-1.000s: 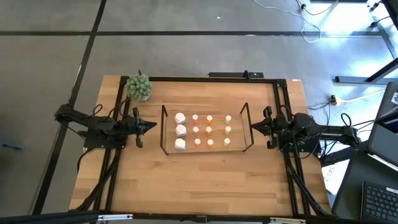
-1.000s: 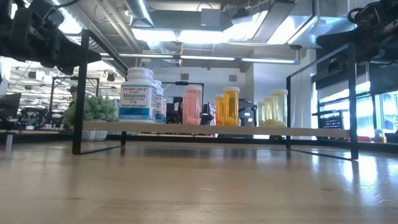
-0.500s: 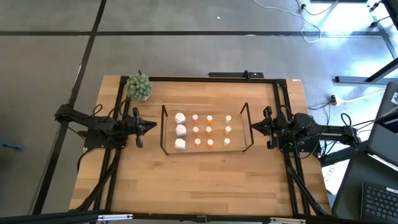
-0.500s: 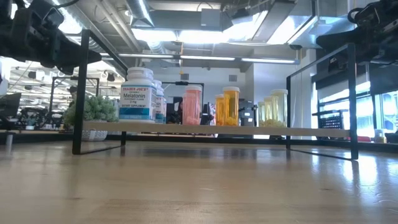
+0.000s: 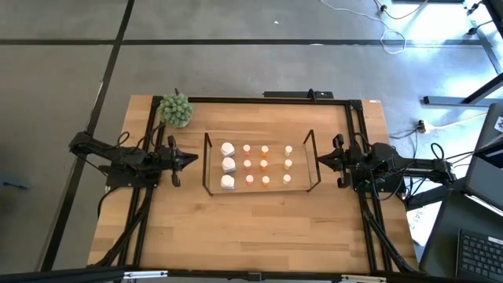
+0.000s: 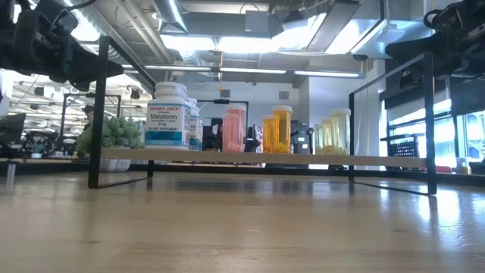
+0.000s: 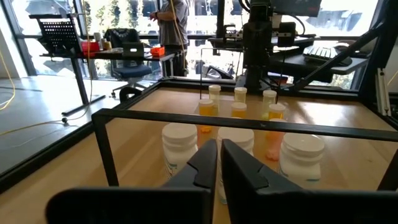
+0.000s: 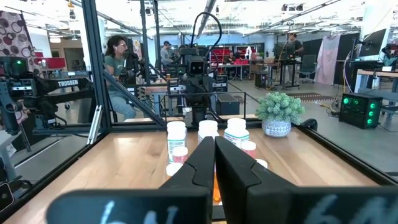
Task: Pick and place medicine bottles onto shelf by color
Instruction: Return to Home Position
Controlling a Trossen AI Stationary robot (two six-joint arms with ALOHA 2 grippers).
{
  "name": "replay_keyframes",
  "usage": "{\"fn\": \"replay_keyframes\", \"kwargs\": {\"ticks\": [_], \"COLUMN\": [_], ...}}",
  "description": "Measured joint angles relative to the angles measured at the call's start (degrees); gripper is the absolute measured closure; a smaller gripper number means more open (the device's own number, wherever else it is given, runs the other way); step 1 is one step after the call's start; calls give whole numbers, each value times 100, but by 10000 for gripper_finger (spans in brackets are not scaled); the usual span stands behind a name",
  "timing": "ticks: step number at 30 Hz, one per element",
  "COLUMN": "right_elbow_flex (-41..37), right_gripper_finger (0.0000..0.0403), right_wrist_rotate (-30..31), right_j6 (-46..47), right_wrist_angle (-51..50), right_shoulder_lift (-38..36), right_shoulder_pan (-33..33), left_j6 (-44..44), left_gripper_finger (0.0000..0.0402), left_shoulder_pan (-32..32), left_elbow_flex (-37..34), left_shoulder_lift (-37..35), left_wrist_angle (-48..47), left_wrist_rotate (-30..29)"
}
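Observation:
The shelf (image 5: 310, 179), a black wire rack with a light wood base, stands mid-table. The medicine bottles stand upright on its base in columns: three larger white ones (image 5: 228, 165) at its left end, then small pink (image 5: 247, 164), orange (image 5: 265, 164) and cream (image 5: 288, 163) ones. In the low view they show as white (image 6: 167, 115), pink (image 6: 234, 128), orange (image 6: 281, 130) and cream (image 6: 340, 130). My left gripper (image 5: 195, 159) hangs shut, pointing level, just outside the shelf's left end (image 7: 219, 148). My right gripper (image 5: 319, 159) hangs shut at the shelf's right end (image 8: 214, 144). Neither holds anything.
A green round plant (image 5: 176, 110) sits at the table's far left corner. A black frame (image 5: 259, 100) runs around the tabletop. Bare wood (image 5: 259, 228) lies between the shelf and the near edge. People stand in the room beyond the table (image 8: 118, 62).

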Motion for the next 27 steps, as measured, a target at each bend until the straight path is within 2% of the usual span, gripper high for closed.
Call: {"fn": "replay_keyframes", "kwargs": {"ticks": [16, 27], "right_elbow_flex": [0, 0], "right_gripper_finger": [386, 386], "right_wrist_rotate": [0, 0], "right_j6": [0, 0], "right_wrist_angle": [0, 0], "right_shoulder_lift": [1, 1], "right_shoulder_pan": [-1, 0], "left_j6": [-1, -2], "left_gripper_finger": [401, 379], "left_shoulder_pan": [1, 2], "left_elbow_flex": [0, 0], "left_shoulder_lift": [0, -1], "left_wrist_angle": [0, 0], "left_wrist_rotate": [1, 0]}}
